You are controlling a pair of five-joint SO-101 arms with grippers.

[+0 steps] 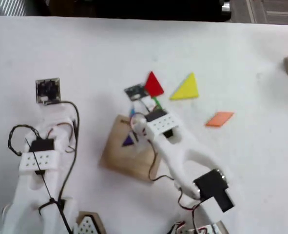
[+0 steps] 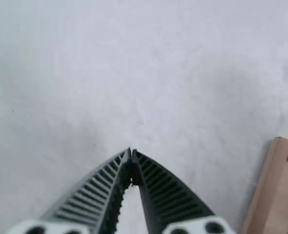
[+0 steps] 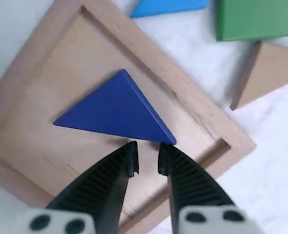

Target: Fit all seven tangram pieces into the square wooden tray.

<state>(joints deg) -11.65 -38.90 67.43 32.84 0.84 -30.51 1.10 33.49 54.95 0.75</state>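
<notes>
Contents of the wooden tray (image 3: 41,83), as I see them: one dark blue triangle (image 3: 117,114), lying flat. My right gripper (image 3: 147,158) hangs over it, jaws slightly apart, gripping nothing. The light blue piece (image 3: 170,6), green piece (image 3: 258,19) and tan triangle (image 3: 270,68) lie just outside the rim. The left gripper (image 2: 131,153) has its jaws together over the table (image 2: 134,73).

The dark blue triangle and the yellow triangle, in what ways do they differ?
The dark blue triangle lies inside the wooden tray; the yellow triangle lies on the table, outside it. In the high view the yellow triangle looks larger than the dark blue one. Both lie flat.
</notes>
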